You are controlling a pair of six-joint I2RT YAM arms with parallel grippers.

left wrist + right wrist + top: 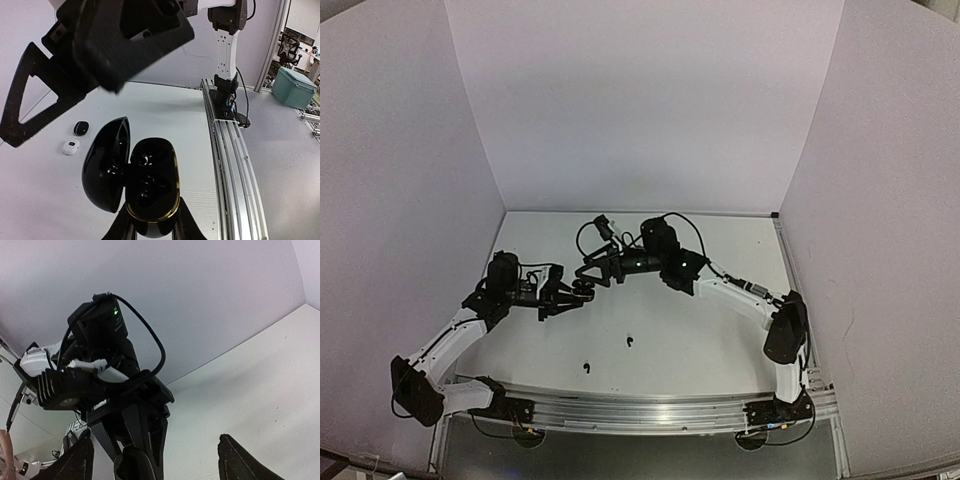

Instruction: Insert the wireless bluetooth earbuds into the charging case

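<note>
Although its glossy black hollows hide whatever sits inside, the rounded charging case [150, 185] is hinged open, pinched at its base by the left gripper [152, 220]. Near the case, the right gripper [157, 462] is spread wide, its fingertips cropped. Two tiny earbuds, one black and one white, lie well apart from the case, toward the arm bases.

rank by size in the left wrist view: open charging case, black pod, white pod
1. open charging case, largest, though nearest the camera
2. black pod and white pod: look alike, unranked
</note>
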